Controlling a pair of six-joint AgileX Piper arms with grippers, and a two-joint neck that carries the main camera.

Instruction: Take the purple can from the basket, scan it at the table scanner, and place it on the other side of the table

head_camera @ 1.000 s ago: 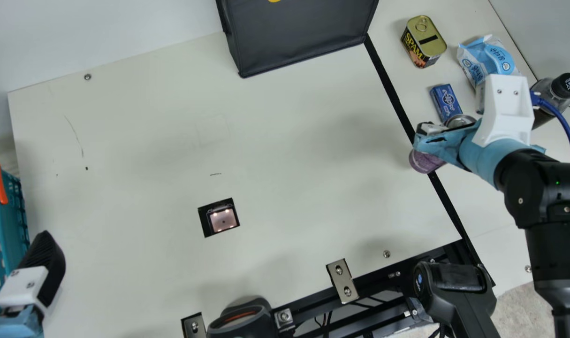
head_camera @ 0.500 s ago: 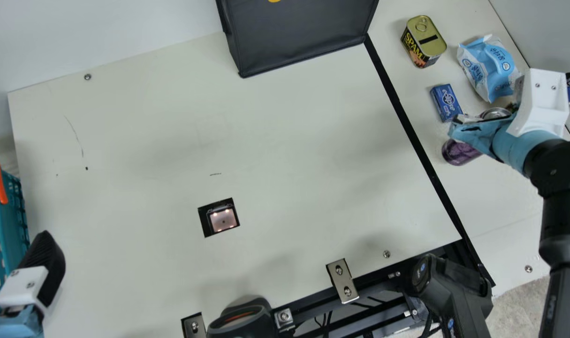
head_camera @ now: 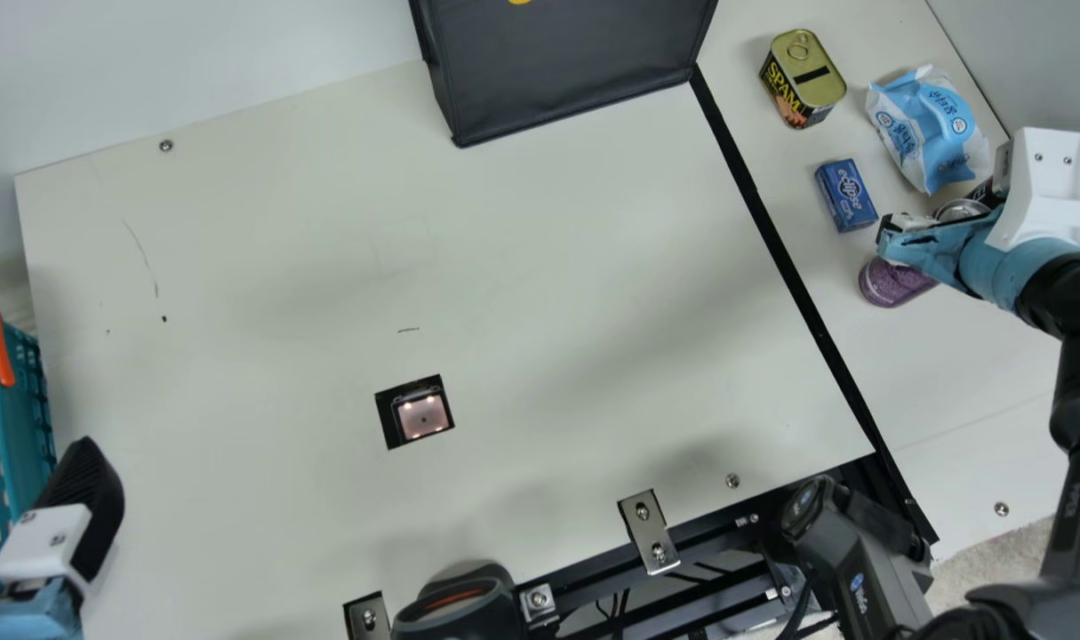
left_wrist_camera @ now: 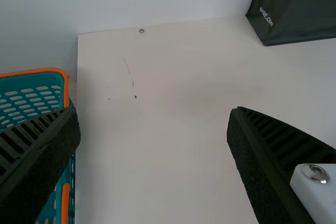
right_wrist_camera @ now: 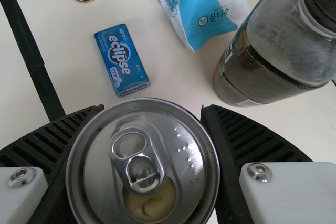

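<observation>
On the main view's right, past the black strip, my right gripper (head_camera: 915, 238) is shut on the purple can (head_camera: 893, 284). The right wrist view has the can's silver top (right_wrist_camera: 181, 145) between the fingers of my right gripper (right_wrist_camera: 152, 109), one against each side. Whether the can's base touches the table cannot be told. My left gripper (head_camera: 70, 511) is at the main view's lower left beside the teal basket (head_camera: 26, 427); in the left wrist view my left gripper (left_wrist_camera: 153, 116) stands open, nothing between its fingers. The table scanner (head_camera: 422, 418) shows its lit window.
Near the can are a blue eclipse box (head_camera: 846, 196), a wipes pack (head_camera: 931, 129), a SPAM tin (head_camera: 802, 78) and a dark bottle (right_wrist_camera: 273, 51). A black bag (head_camera: 566, 67) stands at the back. One handheld device and a part of my right arm are at the front edge.
My right gripper, holding the purple can, has moved right from the black strip onto the side with the other goods, slowing lately. My left arm has kept still.
</observation>
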